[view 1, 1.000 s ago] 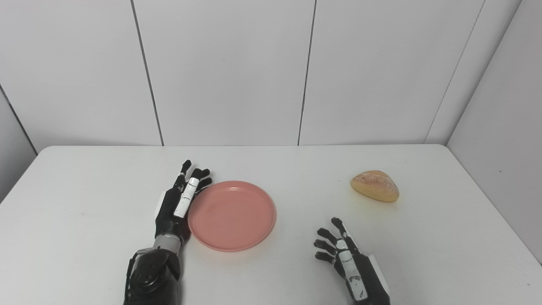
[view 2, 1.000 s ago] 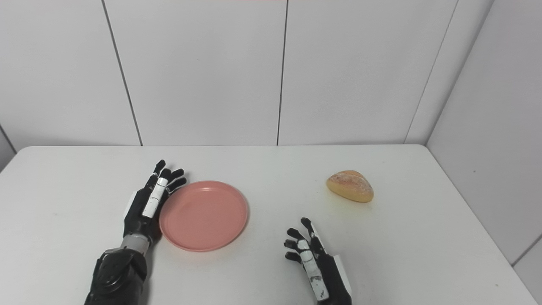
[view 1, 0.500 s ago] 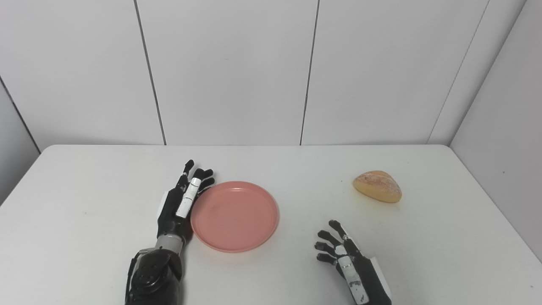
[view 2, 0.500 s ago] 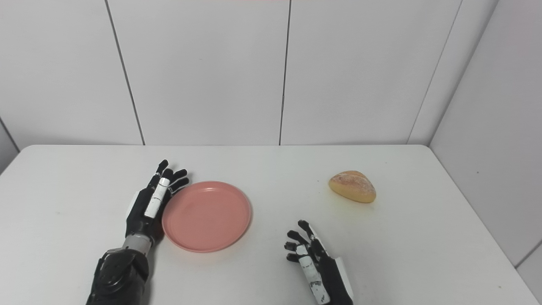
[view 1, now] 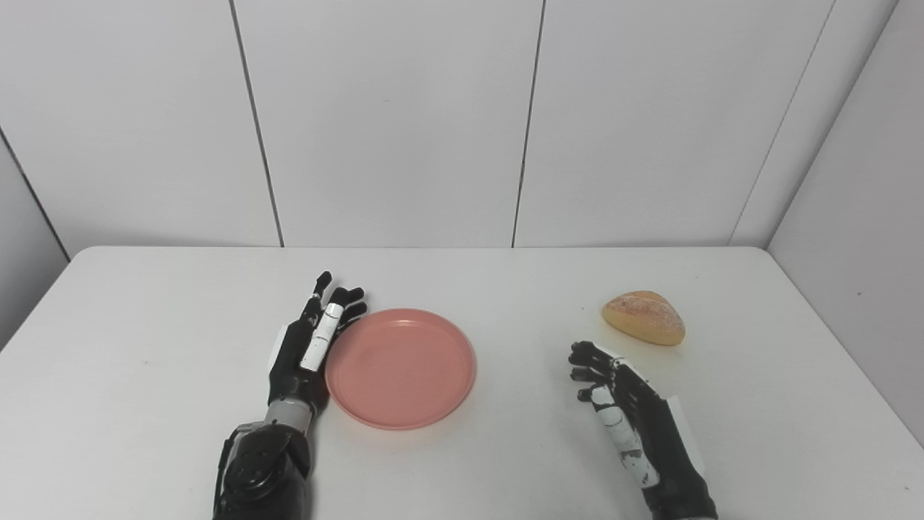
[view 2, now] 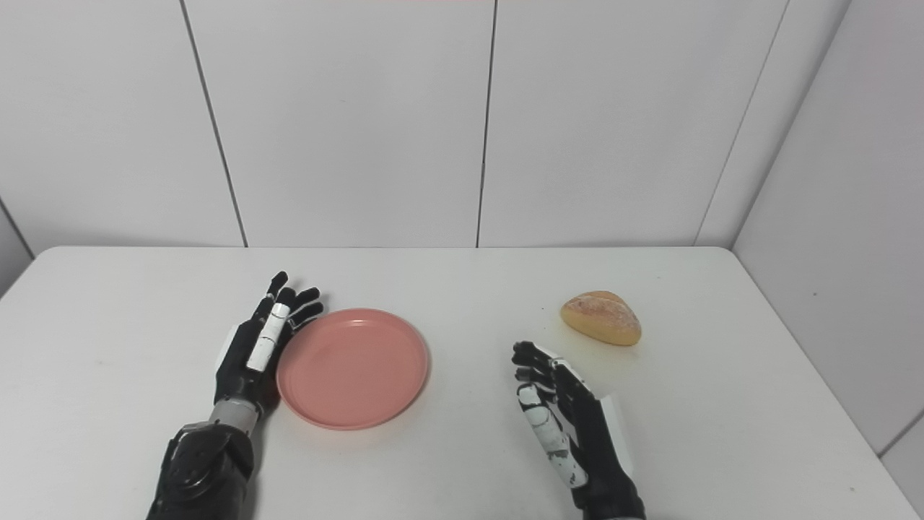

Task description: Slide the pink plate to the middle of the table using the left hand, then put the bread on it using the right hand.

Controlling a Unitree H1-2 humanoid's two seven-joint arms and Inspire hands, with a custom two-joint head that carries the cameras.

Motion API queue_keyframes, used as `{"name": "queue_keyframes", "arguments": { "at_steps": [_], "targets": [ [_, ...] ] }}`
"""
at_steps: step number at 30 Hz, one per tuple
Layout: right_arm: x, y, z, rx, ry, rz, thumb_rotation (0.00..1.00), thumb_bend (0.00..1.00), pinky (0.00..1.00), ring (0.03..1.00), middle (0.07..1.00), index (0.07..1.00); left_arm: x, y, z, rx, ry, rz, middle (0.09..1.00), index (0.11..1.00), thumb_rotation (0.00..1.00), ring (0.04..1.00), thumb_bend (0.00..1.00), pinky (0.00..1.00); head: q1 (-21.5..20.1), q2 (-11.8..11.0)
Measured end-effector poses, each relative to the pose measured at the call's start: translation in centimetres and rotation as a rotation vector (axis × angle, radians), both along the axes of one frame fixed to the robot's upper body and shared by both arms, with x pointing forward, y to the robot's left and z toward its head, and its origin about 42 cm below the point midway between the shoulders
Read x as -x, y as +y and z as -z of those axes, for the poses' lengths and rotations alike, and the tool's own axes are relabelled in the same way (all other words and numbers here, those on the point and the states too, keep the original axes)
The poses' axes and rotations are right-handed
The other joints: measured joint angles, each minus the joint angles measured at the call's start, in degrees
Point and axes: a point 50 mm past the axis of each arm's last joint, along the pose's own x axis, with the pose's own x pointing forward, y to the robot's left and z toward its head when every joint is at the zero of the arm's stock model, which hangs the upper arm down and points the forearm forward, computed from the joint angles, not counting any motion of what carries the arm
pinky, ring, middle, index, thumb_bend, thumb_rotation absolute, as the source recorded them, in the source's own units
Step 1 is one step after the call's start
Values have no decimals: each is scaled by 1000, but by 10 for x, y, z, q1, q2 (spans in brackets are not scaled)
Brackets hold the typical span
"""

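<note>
The round pink plate [view 1: 401, 367] lies flat on the white table [view 1: 144, 325], a little left of its middle. My left hand [view 1: 310, 343] rests open, edge-on, against the plate's left rim, fingers pointing away from me. A golden bread roll [view 1: 643, 318] sits on the table at the right, touching nothing. Nearer to me than the bread and slightly to its left, my right hand [view 1: 624, 404] is open with fingers spread, palm turned toward the left, a short gap from the roll.
White panelled walls stand behind the table and along its right side. The table's far edge [view 1: 462, 248] meets the back wall; its right edge [view 1: 844, 339] runs close to the side wall.
My right hand has moved forward and rightward toward the bread, turning its palm to the left. The left hand and the plate stay where they were. The camera shifted slightly early on.
</note>
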Motion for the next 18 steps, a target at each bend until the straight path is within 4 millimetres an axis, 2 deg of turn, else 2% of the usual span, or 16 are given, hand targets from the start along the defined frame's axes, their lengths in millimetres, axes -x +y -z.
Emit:
{"name": "queue_keyframes", "arguments": {
  "at_steps": [10, 14, 18],
  "targets": [
    [-18, -13, -23, 69, -72, 4, 986, 798, 651, 757, 793, 818, 0, 0, 1, -1, -8, 1, 813, 969, 696, 809, 818, 809, -4, -7],
    [-27, -22, -34, 110, -109, 30, 997, 840, 642, 772, 800, 831, 0, 0, 1, -1, -9, 1, 813, 973, 691, 811, 803, 804, -4, -8],
    [-38, -37, -45, 232, -143, 62, 1000, 853, 702, 774, 809, 845, 0, 0, 1, -1, -10, 0, 806, 975, 693, 808, 810, 807, -5, -10]
  ]
}}
